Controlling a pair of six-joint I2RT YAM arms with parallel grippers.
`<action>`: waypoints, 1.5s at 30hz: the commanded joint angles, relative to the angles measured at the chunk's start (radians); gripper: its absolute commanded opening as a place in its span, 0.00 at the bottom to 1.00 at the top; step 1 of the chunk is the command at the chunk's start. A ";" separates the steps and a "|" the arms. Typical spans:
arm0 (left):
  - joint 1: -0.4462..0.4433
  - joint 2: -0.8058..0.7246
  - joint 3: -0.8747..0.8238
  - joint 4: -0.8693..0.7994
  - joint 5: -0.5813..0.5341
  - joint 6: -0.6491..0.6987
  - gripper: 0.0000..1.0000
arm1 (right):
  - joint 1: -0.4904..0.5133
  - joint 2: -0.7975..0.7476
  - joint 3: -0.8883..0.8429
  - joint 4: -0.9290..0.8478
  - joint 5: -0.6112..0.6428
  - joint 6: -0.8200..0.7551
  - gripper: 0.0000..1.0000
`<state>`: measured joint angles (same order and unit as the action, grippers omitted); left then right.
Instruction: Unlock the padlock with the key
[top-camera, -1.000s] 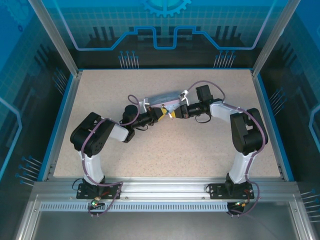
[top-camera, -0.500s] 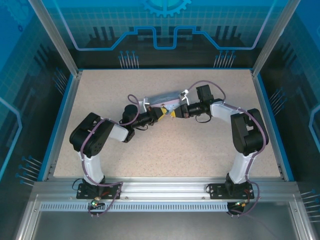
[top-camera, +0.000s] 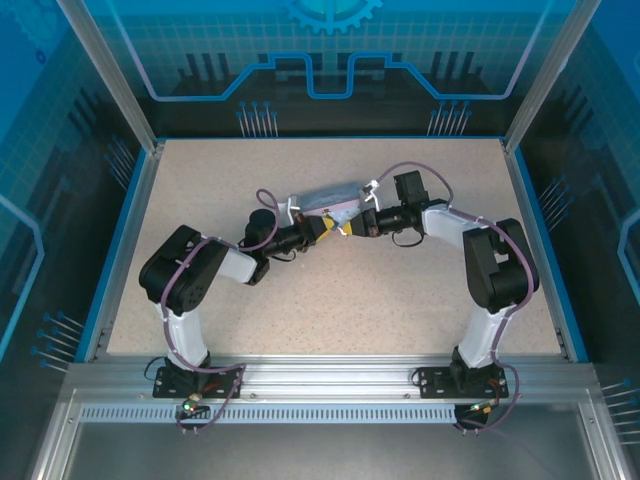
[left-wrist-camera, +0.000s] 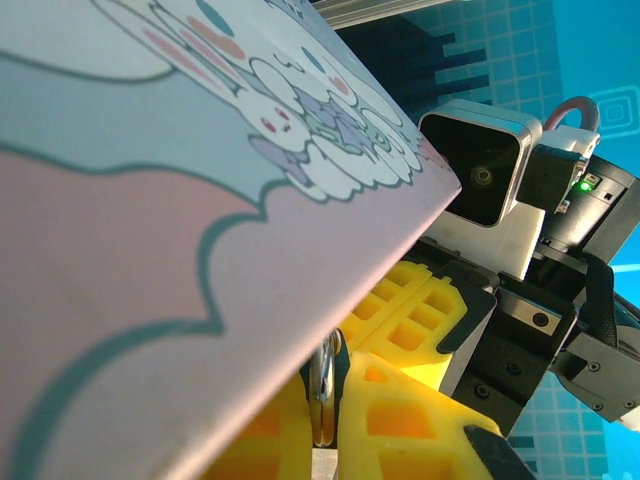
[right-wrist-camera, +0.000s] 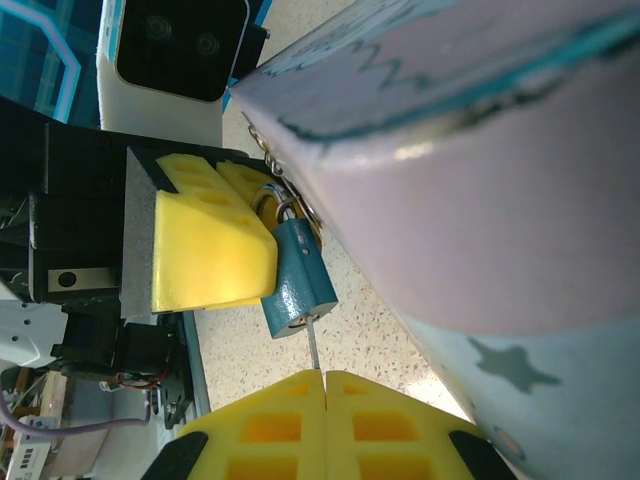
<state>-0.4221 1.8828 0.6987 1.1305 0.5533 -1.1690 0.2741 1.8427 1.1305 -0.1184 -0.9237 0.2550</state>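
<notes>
In the right wrist view a small teal padlock (right-wrist-camera: 298, 280) hangs at the edge of the pale tin (right-wrist-camera: 480, 170). My left gripper's yellow fingers (right-wrist-camera: 205, 240) are clamped on its upper part. The thin key (right-wrist-camera: 314, 350) runs from my shut right gripper (right-wrist-camera: 325, 378) straight into the padlock's bottom face. In the left wrist view the padlock (left-wrist-camera: 325, 395) shows edge-on between the shut fingers of my left gripper (left-wrist-camera: 327, 425), under the tin (left-wrist-camera: 200, 200). From above, the left gripper (top-camera: 325, 229) and right gripper (top-camera: 347, 229) meet tip to tip in front of the tin (top-camera: 330, 197).
The tin lies at mid-table just behind both grippers, and small metal rings (right-wrist-camera: 265, 150) sit at its edge near the shackle. The speckled tabletop (top-camera: 330, 300) is bounded by blue walls and a metal frame (top-camera: 320, 375) at the near side.
</notes>
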 joint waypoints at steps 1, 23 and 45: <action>-0.054 -0.047 -0.006 0.036 0.178 0.038 0.00 | -0.005 0.038 0.060 0.123 0.053 0.011 0.00; -0.059 -0.030 -0.007 0.102 0.130 -0.001 0.00 | 0.015 0.051 0.042 0.131 0.054 0.003 0.00; -0.072 -0.005 0.021 0.181 0.041 -0.071 0.00 | 0.024 0.060 -0.122 0.459 0.060 0.203 0.00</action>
<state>-0.4267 1.8874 0.6910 1.1309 0.4744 -1.2232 0.2737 1.8854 1.0264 0.2565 -0.9081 0.4236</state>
